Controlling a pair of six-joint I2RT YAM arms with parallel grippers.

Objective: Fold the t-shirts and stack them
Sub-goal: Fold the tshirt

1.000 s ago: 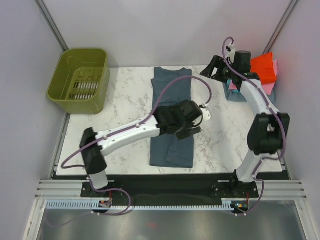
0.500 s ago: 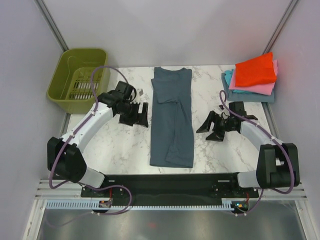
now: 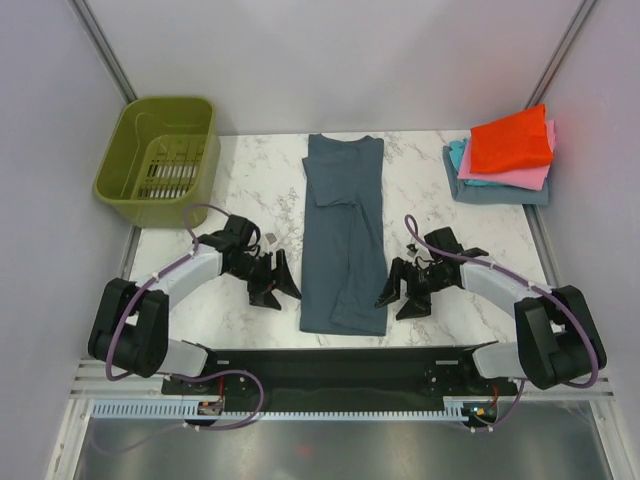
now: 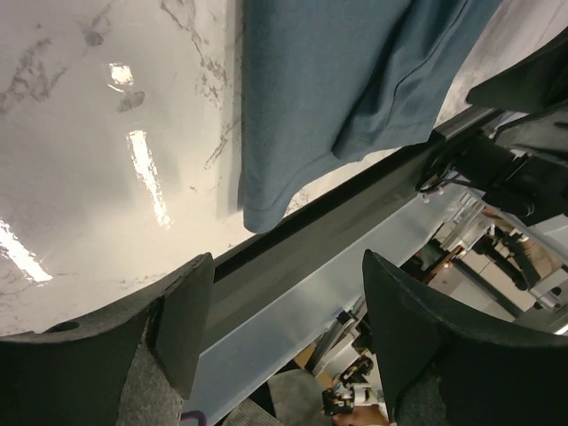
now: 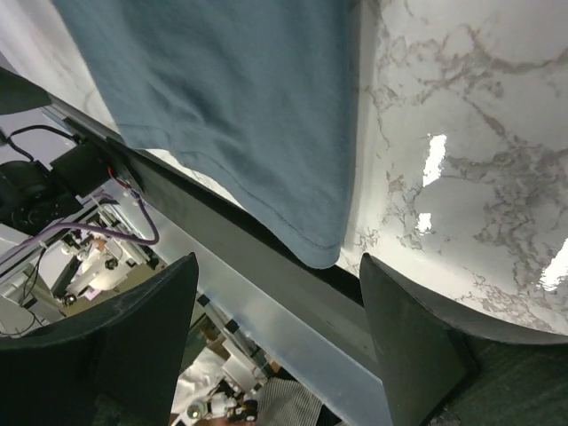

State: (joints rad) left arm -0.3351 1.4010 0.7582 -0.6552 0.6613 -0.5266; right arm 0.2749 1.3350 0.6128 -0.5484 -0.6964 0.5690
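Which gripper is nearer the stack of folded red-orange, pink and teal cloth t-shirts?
Right. The right gripper sits near-left of the stack of folded t-shirts, beside the slate blue-grey t-shirt's right edge; the left gripper lies beyond that shirt, at its left edge.

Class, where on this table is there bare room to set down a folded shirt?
Free: marble between olive-green plastic basket and slate blue-grey t-shirt; also between that t-shirt and the red-orange, pink and teal folded stack. Crowded: near edge, where left gripper and right gripper flank its hem.
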